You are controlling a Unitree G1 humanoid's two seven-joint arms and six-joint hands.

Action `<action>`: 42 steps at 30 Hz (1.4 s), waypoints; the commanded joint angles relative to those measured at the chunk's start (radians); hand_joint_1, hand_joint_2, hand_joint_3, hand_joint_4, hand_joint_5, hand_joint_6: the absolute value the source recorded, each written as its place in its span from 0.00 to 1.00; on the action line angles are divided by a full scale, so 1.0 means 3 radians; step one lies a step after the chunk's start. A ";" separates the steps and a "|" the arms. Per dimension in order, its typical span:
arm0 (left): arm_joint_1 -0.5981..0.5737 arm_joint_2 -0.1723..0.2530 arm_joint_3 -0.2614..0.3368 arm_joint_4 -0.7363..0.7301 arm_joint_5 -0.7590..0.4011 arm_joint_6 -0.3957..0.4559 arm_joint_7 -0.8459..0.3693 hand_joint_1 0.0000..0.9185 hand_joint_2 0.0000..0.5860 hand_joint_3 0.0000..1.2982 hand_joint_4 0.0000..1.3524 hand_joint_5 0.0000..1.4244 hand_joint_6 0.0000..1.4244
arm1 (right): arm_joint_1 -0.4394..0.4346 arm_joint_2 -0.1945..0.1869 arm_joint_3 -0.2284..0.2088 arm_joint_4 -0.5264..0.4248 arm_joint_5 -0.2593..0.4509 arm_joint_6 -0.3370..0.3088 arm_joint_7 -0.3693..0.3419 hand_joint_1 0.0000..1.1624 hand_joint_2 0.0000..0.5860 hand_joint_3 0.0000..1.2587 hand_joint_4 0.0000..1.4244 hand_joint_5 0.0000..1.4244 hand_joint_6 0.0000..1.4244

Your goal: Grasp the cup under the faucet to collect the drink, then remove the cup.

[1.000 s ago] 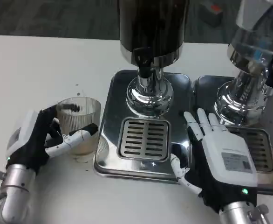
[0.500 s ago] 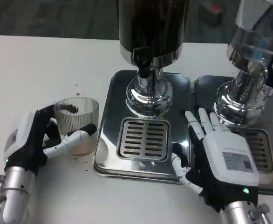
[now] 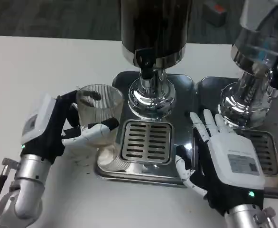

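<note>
The left hand (image 3: 58, 128) is gripping the ribbed clear cup (image 3: 99, 114) — fingers wrapped around its wall, thumb side toward the camera — and holding it over the left edge of the steel drip tray (image 3: 111, 95), just left of the slotted grate (image 3: 147, 141). The grasp looks done; the cup is not yet sitting under the faucet (image 3: 147, 64) of the dark dispenser (image 3: 154, 28), which hangs to its right above the grate, so placing, filling and taking the cup away are all left to do. The cup is standing near upright, mouth up, its long axis roughly vertical with a slight tilt. The right hand (image 3: 224, 159) is hovering over the tray's right side, fingers spread, holding nothing.
</note>
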 commanded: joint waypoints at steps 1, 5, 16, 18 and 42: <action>-0.0176 -0.0006 -0.0199 0.0010 0.0264 0.0033 0.0201 0.50 0.14 0.46 0.50 0.62 0.65 | 0.0087 0.0069 -0.0027 -0.0155 -0.0109 0.0145 -0.0063 0.31 0.92 0.08 0.00 0.00 0.02; -0.0266 -0.0087 -0.0296 0.0080 0.0369 0.0102 0.0311 0.50 0.14 0.46 0.50 0.62 0.65 | 0.0155 0.0093 -0.0070 -0.0299 -0.0154 0.0231 -0.0069 0.31 0.92 0.08 0.00 0.00 0.01; -0.0548 -0.0346 -0.0554 0.0235 0.0600 0.0359 0.0691 0.49 0.13 0.46 0.50 0.61 0.64 | 0.0244 0.0150 -0.0074 -0.0369 -0.0198 0.0276 -0.0072 0.32 0.93 0.08 0.00 0.00 0.01; -0.0589 -0.0394 -0.0602 0.0263 0.0639 0.0422 0.0779 0.49 0.13 0.46 0.50 0.61 0.64 | 0.0259 0.0150 -0.0081 -0.0384 -0.0201 0.0280 -0.0074 0.32 0.93 0.08 0.00 0.00 0.01; -0.0519 -0.0561 -0.1016 0.0474 0.0853 0.0809 0.1335 0.30 0.10 0.40 0.44 0.58 0.57 | 0.0352 0.0216 -0.0050 -0.0397 -0.0244 0.0312 -0.0061 0.32 0.93 0.08 0.00 0.00 0.01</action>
